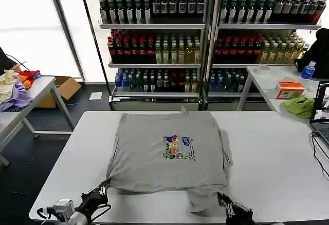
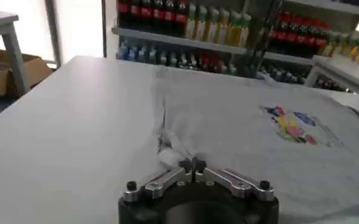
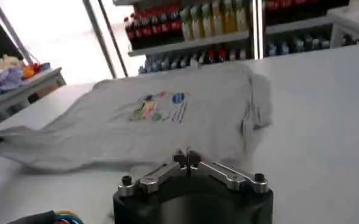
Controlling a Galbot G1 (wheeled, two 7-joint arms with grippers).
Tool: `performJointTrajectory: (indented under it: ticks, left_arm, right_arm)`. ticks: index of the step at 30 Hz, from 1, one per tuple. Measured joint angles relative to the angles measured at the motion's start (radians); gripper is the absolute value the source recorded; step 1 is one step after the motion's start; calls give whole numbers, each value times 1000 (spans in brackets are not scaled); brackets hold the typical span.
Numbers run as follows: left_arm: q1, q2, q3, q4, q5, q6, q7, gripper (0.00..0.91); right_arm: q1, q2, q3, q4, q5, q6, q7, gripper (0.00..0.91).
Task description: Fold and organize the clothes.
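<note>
We see the left gripper (image 1: 104, 185) at the near left corner of the grey shirt (image 1: 169, 150), its fingers pressed together and pinching a small bunched fold of the shirt's hem; in the left wrist view the left gripper (image 2: 193, 163) meets at a point right where the fabric puckers. The right gripper (image 1: 222, 199) sits at the near right part of the shirt, beside a flap that hangs toward the counter's (image 1: 272, 163) near edge, and in the right wrist view the right gripper (image 3: 188, 158) has its fingertips drawn together against the cloth edge, though whether fabric lies between them we cannot tell. The shirt lies spread flat in the middle of the white counter, chest print (image 1: 178, 147) facing up; the print is a cluster of small multicoloured figures with lines of writing beside it, too small for us to read. Beyond the counter stand shelves (image 1: 154, 25) packed with bottles in rows, dark red, yellow-green and clear, their labels unreadable. On the side table to the right we see a blue-capped water bottle (image 1: 307, 71), an orange box (image 1: 289, 89) and a bright green cloth (image 1: 300, 106). To the left, another table carries a heap of colourful fabric (image 1: 15, 86), with an open cardboard box (image 1: 64, 89) on the floor near it.
</note>
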Motion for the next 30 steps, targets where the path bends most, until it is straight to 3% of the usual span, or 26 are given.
performJointTrajectory:
  ticks: [15, 23, 24, 25, 30]
  left_arm:
    - [-251, 119, 50, 154, -101, 4, 26, 10]
    - [-392, 127, 99, 280, -110, 11, 38, 40]
    - [-407, 125, 105, 296, -110, 11, 39, 907]
    - [-423, 123, 113, 314, -109, 11, 41, 907]
    - [-480, 114, 129, 390, -93, 9, 57, 907]
  right_arm:
    - [365, 18, -123, -194, -41, 22, 91, 0]
    - [531, 30, -205, -350, -122, 11, 119, 0]
    - [544, 32, -213, -366, -131, 8, 120, 564]
    - [556, 36, -224, -384, -140, 5, 119, 907]
    - [597, 52, -245, -438, -174, -8, 123, 907]
